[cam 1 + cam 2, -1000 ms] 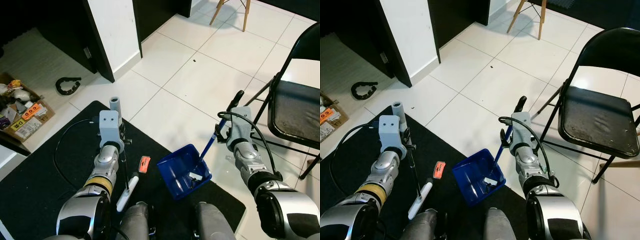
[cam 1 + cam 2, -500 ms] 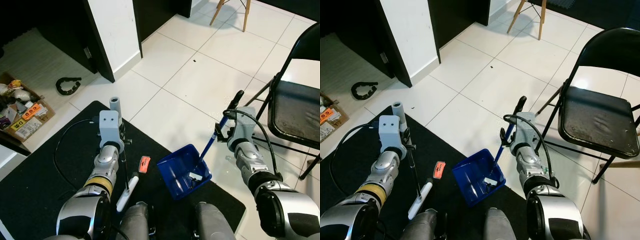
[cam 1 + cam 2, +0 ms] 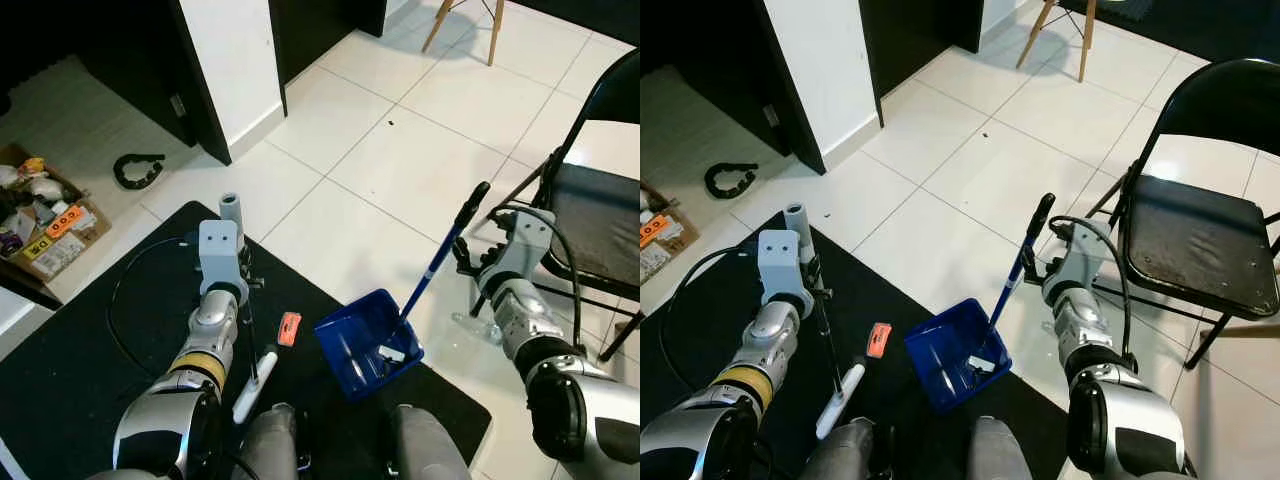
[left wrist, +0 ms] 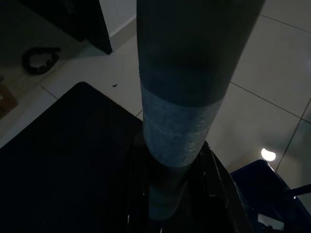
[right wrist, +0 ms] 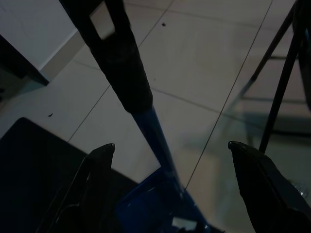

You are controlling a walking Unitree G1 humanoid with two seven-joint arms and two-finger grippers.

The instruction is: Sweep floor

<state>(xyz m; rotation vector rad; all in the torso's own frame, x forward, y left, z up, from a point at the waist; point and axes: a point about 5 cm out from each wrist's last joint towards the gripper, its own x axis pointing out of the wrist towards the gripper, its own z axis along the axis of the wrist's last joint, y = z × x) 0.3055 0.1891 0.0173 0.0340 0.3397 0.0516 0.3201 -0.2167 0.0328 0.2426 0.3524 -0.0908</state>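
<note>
A blue dustpan [image 3: 365,345] rests at the edge of the black mat [image 3: 90,360] with a white scrap [image 3: 390,353] inside. Its blue handle [image 3: 440,258] with a black grip leans up on its own. My right gripper [image 3: 470,263] is open just to the right of that handle and not touching it; in the right wrist view the handle [image 5: 124,73] stands ahead of the spread fingers [image 5: 99,167]. My left gripper [image 3: 244,288] is shut on the grey broom pole [image 4: 177,97], whose white lower part [image 3: 254,385] lies on the mat.
A black folding chair [image 3: 590,215] stands close to my right arm. An orange-red item [image 3: 288,327] lies on the mat by the broom. A cardboard box of odds [image 3: 45,225] and a black ring [image 3: 135,170] sit at the left. A white pillar [image 3: 230,60] rises ahead.
My right gripper has let go of the dustpan handle and moved right, toward the chair. The handle now stands by itself. The left arm and broom have not moved.
</note>
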